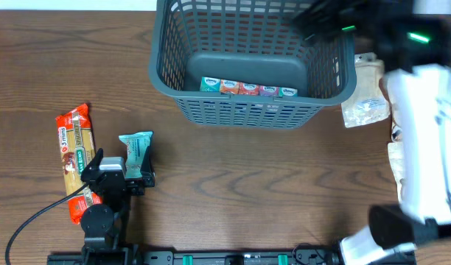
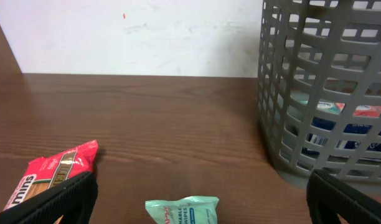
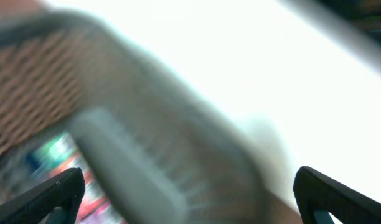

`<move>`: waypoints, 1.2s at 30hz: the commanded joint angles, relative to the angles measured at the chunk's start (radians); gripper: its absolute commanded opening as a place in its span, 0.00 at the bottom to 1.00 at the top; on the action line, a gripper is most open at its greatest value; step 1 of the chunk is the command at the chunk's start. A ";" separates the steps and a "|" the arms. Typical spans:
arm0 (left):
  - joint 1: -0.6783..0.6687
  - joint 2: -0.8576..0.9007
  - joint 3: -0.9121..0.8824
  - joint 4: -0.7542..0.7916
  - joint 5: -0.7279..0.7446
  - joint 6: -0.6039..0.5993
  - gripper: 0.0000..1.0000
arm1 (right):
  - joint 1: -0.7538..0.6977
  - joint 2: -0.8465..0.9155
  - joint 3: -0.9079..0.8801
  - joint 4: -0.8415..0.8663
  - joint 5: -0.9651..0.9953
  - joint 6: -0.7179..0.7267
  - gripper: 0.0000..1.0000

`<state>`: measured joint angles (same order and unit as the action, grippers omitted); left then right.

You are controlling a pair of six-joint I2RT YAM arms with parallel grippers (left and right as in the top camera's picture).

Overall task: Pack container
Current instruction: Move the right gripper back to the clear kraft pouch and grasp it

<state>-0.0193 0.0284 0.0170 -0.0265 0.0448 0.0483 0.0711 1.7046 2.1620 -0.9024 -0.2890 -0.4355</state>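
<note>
Dark grey slotted plastic basket point(image 1: 244, 110) upright, mouth up, long axis left-right. Left gripper point(image 1: 121, 168) spread wide, near-left of it; right gripper point(image 3: 193, 199) spread wide above its far-right rim.

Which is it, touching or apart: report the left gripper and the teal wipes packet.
Apart. The left wrist view shows the teal wipes packet between the fingers of the open left gripper, bare table either side.

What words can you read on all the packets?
"3 mins": red packet.
"ABLE WIPES": teal packet, start cut off.
Small packs in the container: too small to read.
White bag: too blurred.
</note>
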 commanded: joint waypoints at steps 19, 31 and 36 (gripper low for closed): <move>-0.004 0.079 -0.013 -0.044 -0.034 -0.010 0.99 | -0.328 0.316 0.005 -0.221 0.219 0.203 0.99; -0.004 0.079 -0.013 -0.044 -0.034 -0.009 0.99 | -0.328 0.518 0.001 -0.348 0.222 0.157 0.99; -0.004 0.079 -0.013 -0.044 -0.034 -0.009 0.99 | -0.328 0.554 0.000 -0.365 0.222 0.133 0.99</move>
<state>-0.0193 0.1040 0.0174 -0.0265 0.0448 0.0483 -0.2531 2.2406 2.1643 -1.2629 -0.0708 -0.2714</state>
